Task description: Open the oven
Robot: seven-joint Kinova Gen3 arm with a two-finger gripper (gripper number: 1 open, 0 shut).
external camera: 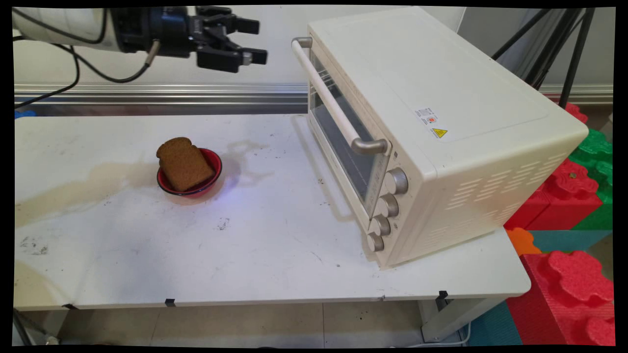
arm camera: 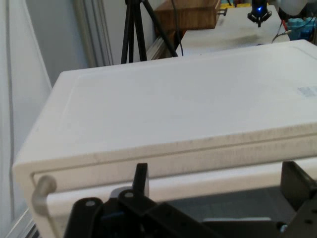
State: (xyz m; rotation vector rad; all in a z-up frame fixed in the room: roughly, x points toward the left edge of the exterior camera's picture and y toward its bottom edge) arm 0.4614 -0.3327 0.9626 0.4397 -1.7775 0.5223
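your surface [external camera: 196, 264] is carrying a red bowl [external camera: 212, 177] with a brown bread slice [external camera: 184, 163] leaning in it, well apart from the cream toaster oven [external camera: 441, 122]. your gripper [external camera: 255, 41] is hovering released, empty, near the oven's handle [external camera: 329, 98], door shut.

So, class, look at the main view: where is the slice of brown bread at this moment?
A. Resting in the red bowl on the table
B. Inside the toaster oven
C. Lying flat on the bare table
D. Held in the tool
A: the slice of brown bread leans in the red bowl on the white table, while the tool hangs open and empty near the closed toaster oven.
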